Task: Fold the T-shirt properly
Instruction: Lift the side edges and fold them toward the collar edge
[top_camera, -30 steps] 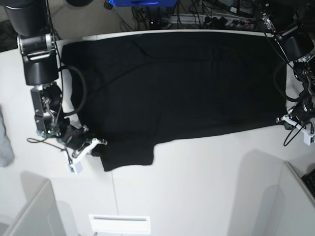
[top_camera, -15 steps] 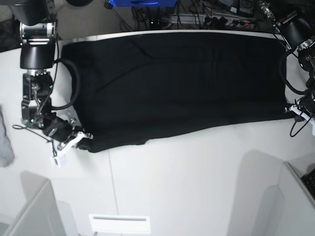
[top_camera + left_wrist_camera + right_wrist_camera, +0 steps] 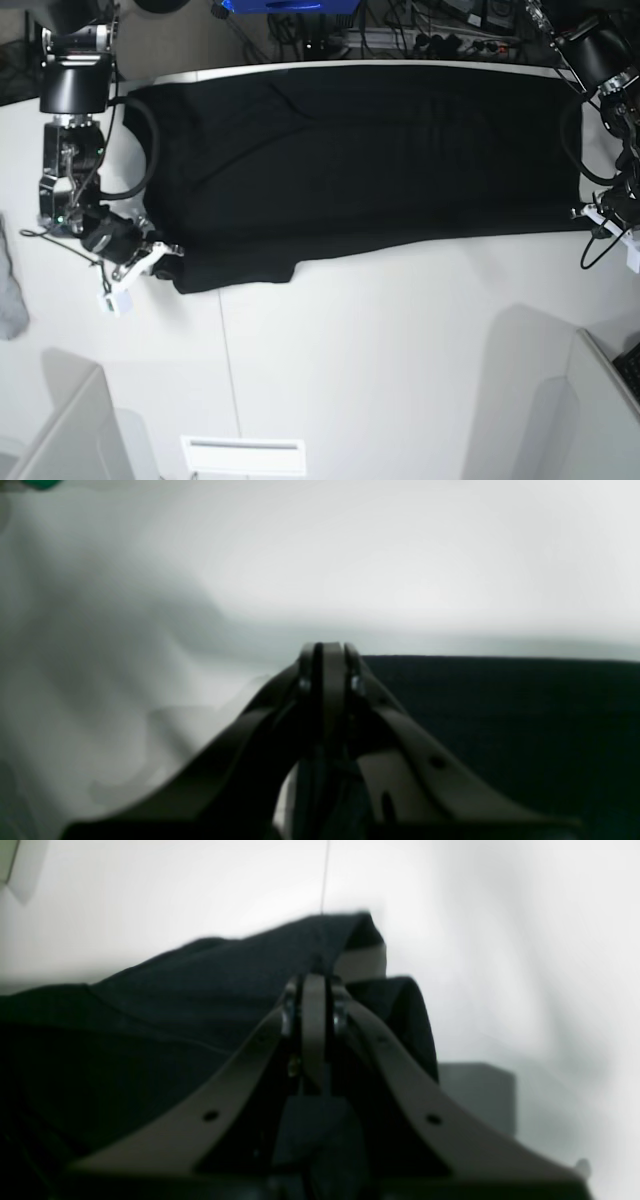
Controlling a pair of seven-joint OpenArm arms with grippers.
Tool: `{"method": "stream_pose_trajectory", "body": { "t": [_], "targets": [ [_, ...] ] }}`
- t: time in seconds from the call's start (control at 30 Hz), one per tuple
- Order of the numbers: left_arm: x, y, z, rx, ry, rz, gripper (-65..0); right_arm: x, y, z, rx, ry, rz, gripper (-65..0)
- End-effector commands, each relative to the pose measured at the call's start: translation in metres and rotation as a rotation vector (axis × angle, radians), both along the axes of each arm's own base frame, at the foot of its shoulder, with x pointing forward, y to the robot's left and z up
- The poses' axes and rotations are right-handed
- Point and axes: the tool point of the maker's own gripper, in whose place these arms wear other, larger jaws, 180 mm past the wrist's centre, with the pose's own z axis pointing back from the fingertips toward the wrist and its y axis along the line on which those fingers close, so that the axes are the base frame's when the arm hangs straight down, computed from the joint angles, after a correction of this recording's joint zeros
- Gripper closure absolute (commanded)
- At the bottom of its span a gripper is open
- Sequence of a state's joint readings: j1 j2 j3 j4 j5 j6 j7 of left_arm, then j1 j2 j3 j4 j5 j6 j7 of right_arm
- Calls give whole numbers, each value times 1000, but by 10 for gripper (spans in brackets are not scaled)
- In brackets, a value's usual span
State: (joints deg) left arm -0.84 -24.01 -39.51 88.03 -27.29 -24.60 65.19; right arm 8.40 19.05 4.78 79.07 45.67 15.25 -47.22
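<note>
The black T-shirt (image 3: 360, 160) lies spread wide across the back half of the white table (image 3: 400, 340), plain side up. At the shirt's near left corner in the base view, my right gripper (image 3: 152, 262) is shut on a bunched fold of the cloth. The right wrist view shows its fingers (image 3: 312, 985) pressed together with black T-shirt (image 3: 165, 1005) humped around them. My left gripper (image 3: 600, 220) is shut at the shirt's near right corner. In the left wrist view its fingers (image 3: 327, 655) meet at the T-shirt (image 3: 500, 715) edge.
A small grey cloth (image 3: 10, 290) lies at the table's left edge. Cables and equipment (image 3: 400, 25) crowd the space behind the table. A white slotted plate (image 3: 243, 455) sits at the front edge, with grey panels (image 3: 60, 430) at both front corners.
Both grippers have drawn the shirt's near edge back across the table. The sleeve flap that hung toward the front left has been pulled in, and the right gripper has shifted left and back.
</note>
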Motion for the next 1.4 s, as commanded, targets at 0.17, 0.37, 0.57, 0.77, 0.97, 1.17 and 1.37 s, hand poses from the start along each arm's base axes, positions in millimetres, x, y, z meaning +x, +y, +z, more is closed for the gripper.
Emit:
{"method": "stream_pose_trajectory", "body": {
  "t": [0.17, 0.37, 0.57, 0.77, 0.97, 1.17, 1.37],
  "targets": [
    [-4, 4, 24, 85, -34, -31, 0, 6, -11, 30, -9, -73, -13, 0],
    [-20, 3, 13, 93, 8, -39, 0, -15, -10, 29, 29, -43, -46, 0],
    [-22, 1, 12, 96, 14, -43, 0, -31, -5, 21, 29, -22, -39, 0],
    [-27, 2, 10, 101, 27, -46, 0, -48, -10, 26, 6, -18, -38, 0],
    [-32, -4, 17, 134, 24, -72, 0, -71, -26, 27, 2, 20, -91, 0],
    [-44, -5, 10, 137, 56, -78, 0, -93, -20, 26, -16, 33, -75, 0],
    [-54, 9, 15, 148, 50, -30, 0, -108, -12, 25, -17, 43, -65, 0]
  ]
}}
